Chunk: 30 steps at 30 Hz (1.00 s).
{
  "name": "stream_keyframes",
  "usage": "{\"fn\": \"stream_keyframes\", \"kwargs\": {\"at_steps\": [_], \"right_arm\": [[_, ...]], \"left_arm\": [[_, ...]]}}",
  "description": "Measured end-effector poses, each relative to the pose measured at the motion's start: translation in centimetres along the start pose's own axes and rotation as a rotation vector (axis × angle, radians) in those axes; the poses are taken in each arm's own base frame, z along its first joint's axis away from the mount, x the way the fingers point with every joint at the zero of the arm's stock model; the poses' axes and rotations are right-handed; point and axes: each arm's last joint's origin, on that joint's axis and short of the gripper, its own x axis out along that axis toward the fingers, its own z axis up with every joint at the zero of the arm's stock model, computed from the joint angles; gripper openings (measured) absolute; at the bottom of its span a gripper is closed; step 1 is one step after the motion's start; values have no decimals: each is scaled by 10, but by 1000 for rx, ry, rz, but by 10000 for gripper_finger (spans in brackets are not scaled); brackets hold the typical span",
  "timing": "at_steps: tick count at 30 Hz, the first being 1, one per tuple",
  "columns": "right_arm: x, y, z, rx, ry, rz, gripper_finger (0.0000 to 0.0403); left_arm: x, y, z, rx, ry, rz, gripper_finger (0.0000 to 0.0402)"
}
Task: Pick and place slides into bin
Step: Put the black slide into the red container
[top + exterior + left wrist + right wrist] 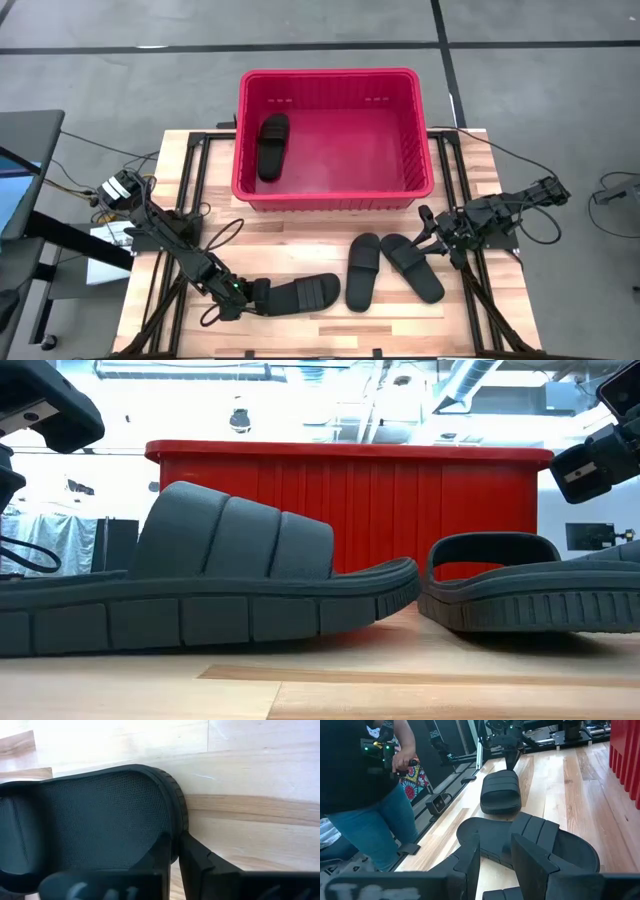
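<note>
My left gripper [243, 291] jaws are clamping the heel rim of the matte black slide sandal [300, 294] lying lengthwise rightward, lower left; the red ribbed plastic bin [335, 192] is sitting above it.

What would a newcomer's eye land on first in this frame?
The big red bin at the table's far side, with one black slide already lying by its left wall. Next, three slides on the bare wood in front of it; the left gripper is shut on the heel of the leftmost slide, while the right gripper hovers by the other two.

Grey floor [540, 25]; wooden table [300, 330]; bright ceiling lights [180, 370].
</note>
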Motion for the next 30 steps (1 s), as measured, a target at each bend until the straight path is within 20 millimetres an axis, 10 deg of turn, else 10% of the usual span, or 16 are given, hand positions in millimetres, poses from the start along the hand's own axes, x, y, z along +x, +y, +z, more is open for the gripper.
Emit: {"fn": "stream_keyframes", "kwargs": {"at_steps": [30], "right_arm": [[0, 0, 0, 0, 0, 0, 102]], "left_arm": [[-18, 24, 24, -75, 74, 156, 0]]}}
